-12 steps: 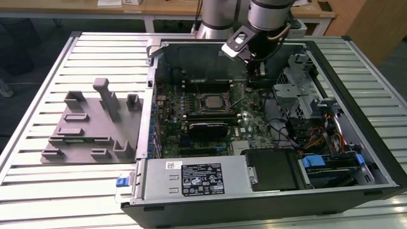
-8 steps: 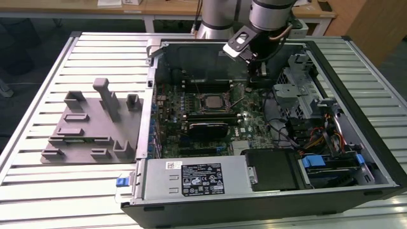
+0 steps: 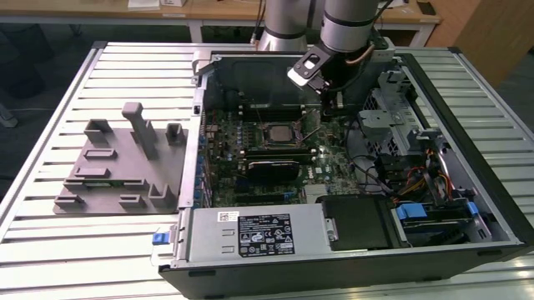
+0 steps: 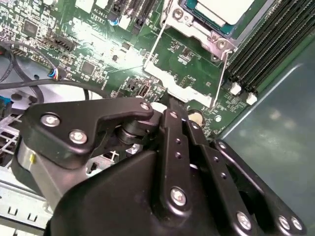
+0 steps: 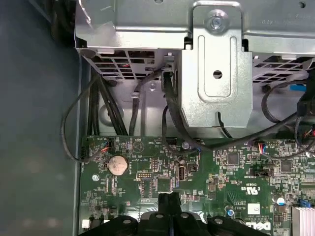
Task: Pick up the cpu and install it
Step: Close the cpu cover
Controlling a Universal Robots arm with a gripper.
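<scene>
The cpu (image 3: 276, 133) lies flat in the square socket in the middle of the green motherboard (image 3: 326, 165), inside the open computer case. Its silver top with a pale rim (image 4: 224, 9) shows in the second wrist view, framed by the socket's metal frame and thin wire levers (image 4: 152, 46). My gripper (image 3: 331, 115) hangs over the board on the exterior view's right of the socket, apart from the cpu. Its black fingers (image 5: 170, 201) are pressed together and shut with nothing between them, tips just above the board (image 4: 170, 103).
A grey tray (image 3: 117, 169) with upright posts lies on the slatted table at the exterior view's left. The case holds a power supply (image 3: 250, 234) in front, a metal drive cage (image 5: 216, 73), black cables (image 5: 98, 108), memory slots (image 4: 266, 44) and a coin battery (image 5: 117, 164).
</scene>
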